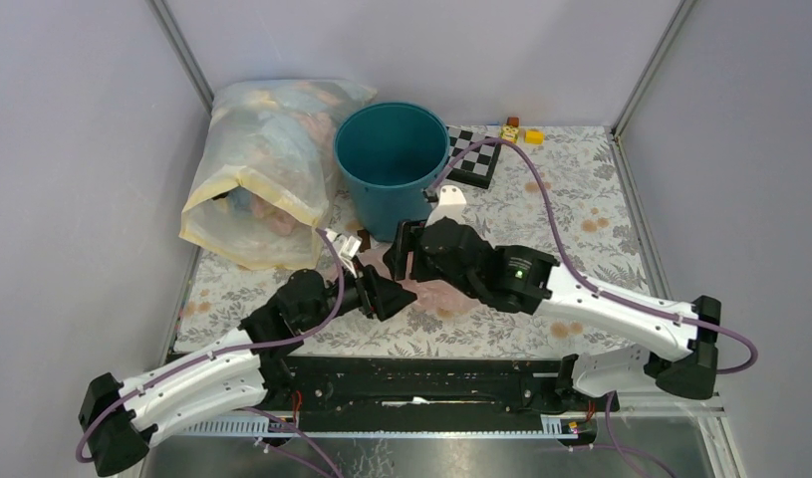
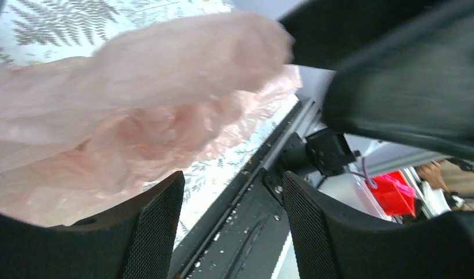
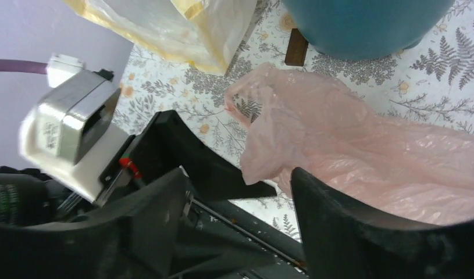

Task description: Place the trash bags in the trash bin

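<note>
Down on the table (image 1: 601, 199), just on the near side of the trash bin (image 1: 392, 164): one pale pink trash bag (image 1: 439, 295), crumpled, loose, not yet in. From above, mostly hidden under the right arm, with only a patch of film showing.

From the right wrist, reads as a long sheet with one corner pointing toward the bin's foot and the rest trailing away from the bin.

Left gripper (image 1: 390, 296): fingers spread wide, nothing between them, tips just beside the bag's end farther from the bin. From its own wrist, film ahead and off to one finger's side rather than in the gap; cannot tell whether touching.

Right gripper (image 1: 402, 251): also spread wide and empty, set on the near side of the bag, with film just beside one finger and none in the gap.

Probably a gather-and-pinch to come. Left looks slightly nearer the film. Either way, calls for a shift sideways across the bag's long axis before closing, then a lift clear of the bin's rim.

Beside the bin, away from the bag: a large clear sack (image 1: 267, 169), not part of this.
</note>
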You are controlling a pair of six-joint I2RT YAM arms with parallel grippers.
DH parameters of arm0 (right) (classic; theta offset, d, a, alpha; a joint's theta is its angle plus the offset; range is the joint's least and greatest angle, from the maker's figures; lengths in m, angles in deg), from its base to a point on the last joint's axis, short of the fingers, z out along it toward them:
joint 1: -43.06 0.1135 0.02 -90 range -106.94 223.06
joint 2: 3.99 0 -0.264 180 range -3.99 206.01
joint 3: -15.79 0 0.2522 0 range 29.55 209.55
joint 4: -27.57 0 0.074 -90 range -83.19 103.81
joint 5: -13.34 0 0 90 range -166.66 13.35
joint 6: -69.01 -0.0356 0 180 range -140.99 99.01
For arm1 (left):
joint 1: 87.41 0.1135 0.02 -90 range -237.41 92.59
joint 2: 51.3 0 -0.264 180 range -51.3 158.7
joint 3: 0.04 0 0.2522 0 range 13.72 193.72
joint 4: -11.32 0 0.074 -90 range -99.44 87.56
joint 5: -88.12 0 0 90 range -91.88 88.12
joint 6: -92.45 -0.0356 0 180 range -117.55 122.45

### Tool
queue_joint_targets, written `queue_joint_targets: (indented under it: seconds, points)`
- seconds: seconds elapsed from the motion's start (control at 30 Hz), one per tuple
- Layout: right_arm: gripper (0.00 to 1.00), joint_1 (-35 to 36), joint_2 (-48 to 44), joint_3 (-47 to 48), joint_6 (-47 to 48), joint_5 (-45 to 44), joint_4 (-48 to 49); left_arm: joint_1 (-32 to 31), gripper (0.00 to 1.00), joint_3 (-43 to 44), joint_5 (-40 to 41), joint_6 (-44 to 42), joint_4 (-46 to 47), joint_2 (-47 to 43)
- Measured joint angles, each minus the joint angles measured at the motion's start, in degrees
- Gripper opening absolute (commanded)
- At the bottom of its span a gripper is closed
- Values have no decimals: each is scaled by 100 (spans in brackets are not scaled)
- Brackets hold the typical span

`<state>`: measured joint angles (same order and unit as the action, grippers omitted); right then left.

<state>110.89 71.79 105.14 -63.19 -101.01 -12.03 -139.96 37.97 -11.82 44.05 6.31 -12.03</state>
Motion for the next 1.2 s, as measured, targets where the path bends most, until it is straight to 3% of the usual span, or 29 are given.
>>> queue_joint_targets:
  seconds: [0.07,0.17,0.4,0.63,0.83,1.2]
  points:
    - [93,0,-210,-138,28,-28,55,0,75,0,304,-9,-7,140]
    - [99,0,-671,-509,81,-227,92,0,79,0,815,-22,-55,186]
    - [100,0,-1786,-1351,105,-1196,-345,0,82,125,1534,-146,-155,922]
    - [100,-321,-2892,-1978,-828,-2312,-1895,0,80,531,1991,-144,-151,2249]
    - [100,-1250,-3217,-2555,-841,-2177,-2181,76,77,638,2581,24,-186,2332]
    - [100,-3510,-2671,-3635,-125,-321,-872,337,77,623,2686,-140,-170,2151]
